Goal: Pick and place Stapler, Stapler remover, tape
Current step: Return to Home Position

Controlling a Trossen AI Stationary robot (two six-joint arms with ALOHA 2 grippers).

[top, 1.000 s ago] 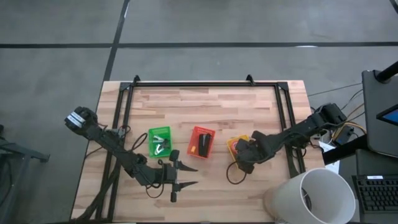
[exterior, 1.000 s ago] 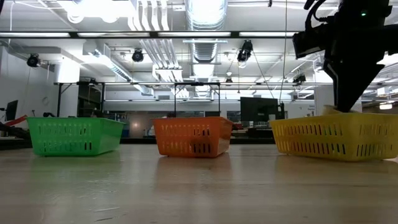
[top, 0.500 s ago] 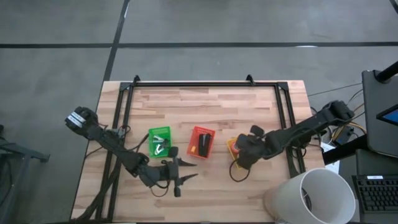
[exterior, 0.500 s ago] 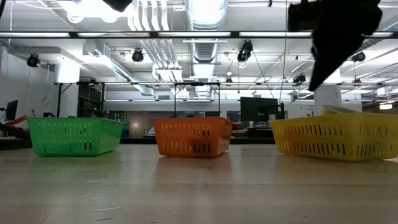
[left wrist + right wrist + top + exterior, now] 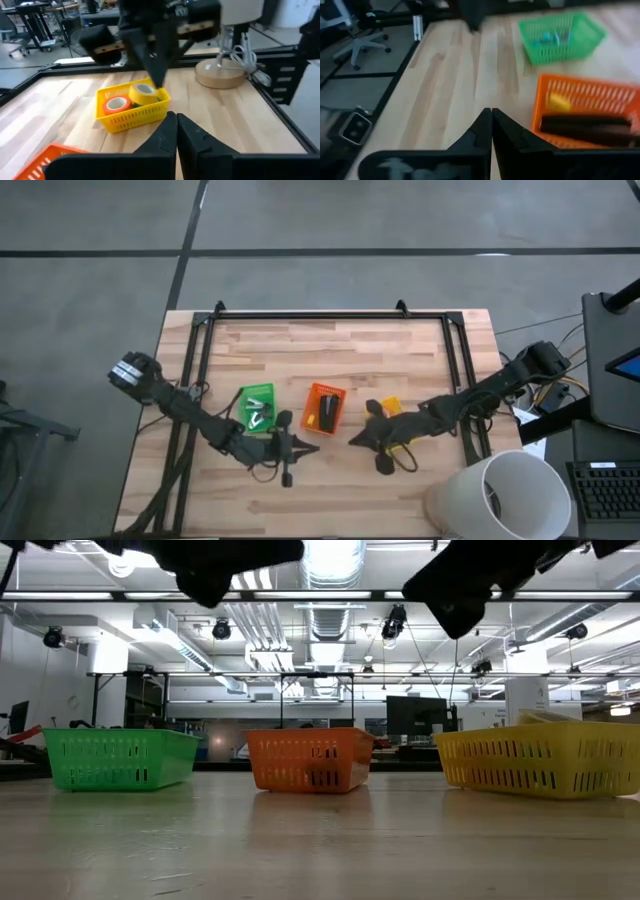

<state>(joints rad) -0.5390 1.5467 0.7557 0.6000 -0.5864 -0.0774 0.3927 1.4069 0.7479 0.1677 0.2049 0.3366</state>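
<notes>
Three small bins stand in a row on the wooden table. The green bin holds the stapler remover. In the orange bin lies the black stapler. The yellow bin holds the tape, a yellow roll and an orange roll. My left gripper hangs shut over the table, near of the orange bin. My right gripper is shut too, raised between the orange and yellow bins and pointing toward the table's left. Neither holds anything.
A black frame rail runs round the table top. A white lamp shade stands off the near right corner, its round base on the table. A dark cable loop hangs under my right arm. Bare wood lies along the far half.
My left gripper has shut from wide open and moved slightly toward the far edge and right. My right gripper has risen out of the yellow bin and swung toward the table's left, now lying nearly level. The bins and what is in them have stayed in place.
</notes>
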